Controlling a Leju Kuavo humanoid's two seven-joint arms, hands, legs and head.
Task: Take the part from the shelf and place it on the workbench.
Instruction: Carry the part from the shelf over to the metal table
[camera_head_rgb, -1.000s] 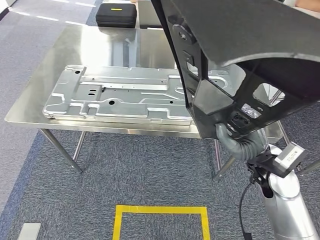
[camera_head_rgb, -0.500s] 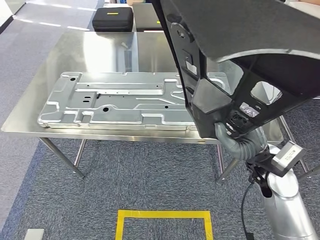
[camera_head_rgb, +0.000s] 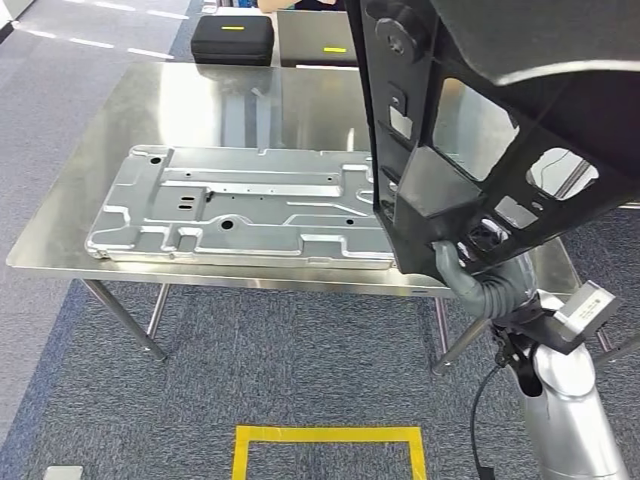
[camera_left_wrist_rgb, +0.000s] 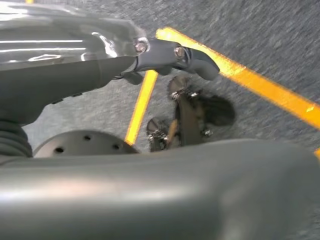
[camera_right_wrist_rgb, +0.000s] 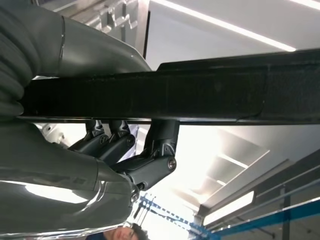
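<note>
The right hand (camera_head_rgb: 460, 268) grips the lower edge of the large black part (camera_head_rgb: 483, 130), its grey thumb on one face and its dark fingers (camera_right_wrist_rgb: 113, 142) pressed against the other, and holds the part in the air above the right end of the steel counter (camera_head_rgb: 113, 150). A long stamped metal panel (camera_head_rgb: 241, 205) lies flat on the counter, and a black case and a grey box sit beyond its far edge. The left hand (camera_left_wrist_rgb: 177, 55) hangs over grey carpet crossed by yellow tape (camera_left_wrist_rgb: 260, 85), its fingers apart and holding nothing.

Silver arm (camera_head_rgb: 570, 420); grey ribbed wrist cover (camera_head_rgb: 500, 292)
</note>
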